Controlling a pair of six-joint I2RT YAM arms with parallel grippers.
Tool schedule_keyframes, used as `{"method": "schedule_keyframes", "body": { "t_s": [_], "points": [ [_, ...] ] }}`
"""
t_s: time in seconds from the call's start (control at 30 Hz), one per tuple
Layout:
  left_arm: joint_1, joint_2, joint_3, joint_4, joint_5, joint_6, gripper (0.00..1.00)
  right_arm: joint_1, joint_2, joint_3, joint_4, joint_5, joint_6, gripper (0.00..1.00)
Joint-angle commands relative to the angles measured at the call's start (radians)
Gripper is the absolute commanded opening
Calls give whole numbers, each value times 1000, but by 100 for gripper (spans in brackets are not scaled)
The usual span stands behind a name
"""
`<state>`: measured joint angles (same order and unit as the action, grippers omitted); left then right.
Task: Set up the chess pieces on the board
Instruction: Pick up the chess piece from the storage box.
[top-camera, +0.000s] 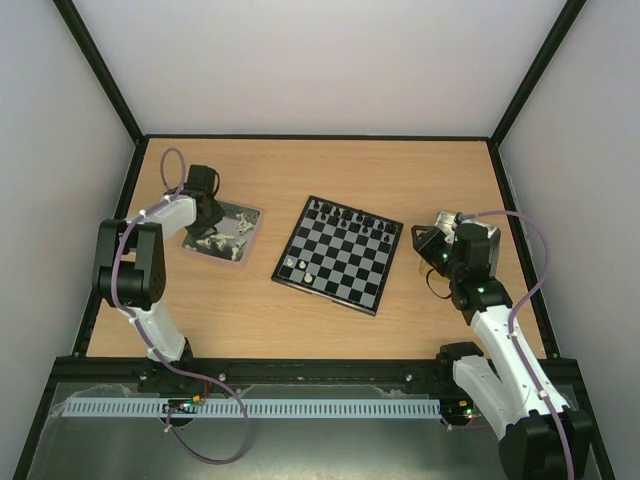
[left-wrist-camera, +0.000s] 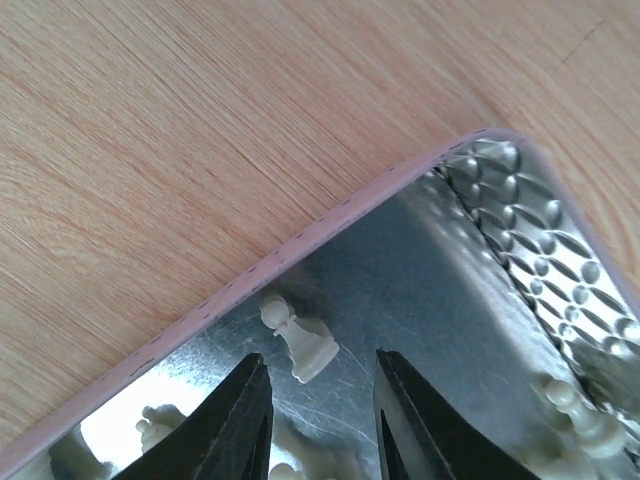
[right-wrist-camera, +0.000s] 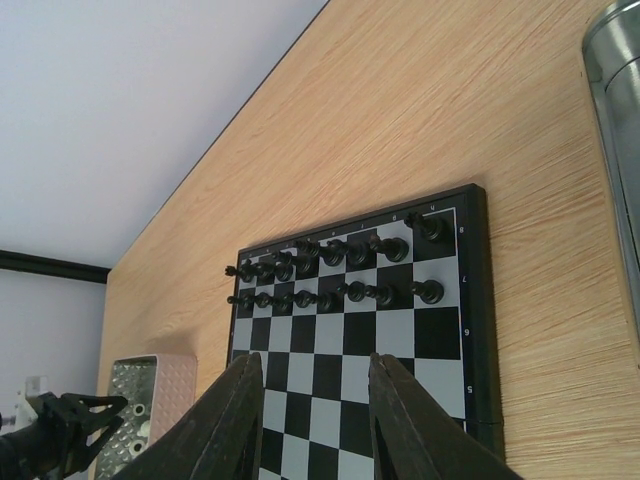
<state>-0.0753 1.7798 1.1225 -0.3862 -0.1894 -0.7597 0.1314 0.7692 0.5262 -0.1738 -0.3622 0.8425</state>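
The board (top-camera: 340, 253) lies in the middle of the table, with black pieces (top-camera: 352, 217) in two rows along its far edge and a few white pieces (top-camera: 298, 266) at its near left corner. It also shows in the right wrist view (right-wrist-camera: 380, 340), with the black rows (right-wrist-camera: 330, 270). My left gripper (left-wrist-camera: 320, 375) is open over a metal tray (left-wrist-camera: 430, 270), its fingers either side of a lying white pawn (left-wrist-camera: 300, 338). More white pieces (left-wrist-camera: 585, 420) lie around. My right gripper (right-wrist-camera: 315, 370) is open and empty, to the right of the board.
The left tray (top-camera: 222, 230) with a pink rim sits left of the board. A second shiny metal tray edge (right-wrist-camera: 615, 130) shows at the right in the right wrist view. Black frame posts bound the table.
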Motion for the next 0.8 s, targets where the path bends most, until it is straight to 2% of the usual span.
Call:
{"method": "schedule_keyframes", "body": {
  "t_s": [0.0, 0.47, 0.77],
  "points": [
    [2, 32, 17, 16, -51, -30, 30, 6, -9, -12, 17, 2, 4, 29],
    [2, 116, 37, 8, -18, -3, 29, 6, -1, -9, 23, 3, 1, 30],
    [0, 119, 39, -2, -23, 19, 15, 5, 0, -7, 23, 3, 3, 29]
  ]
}}
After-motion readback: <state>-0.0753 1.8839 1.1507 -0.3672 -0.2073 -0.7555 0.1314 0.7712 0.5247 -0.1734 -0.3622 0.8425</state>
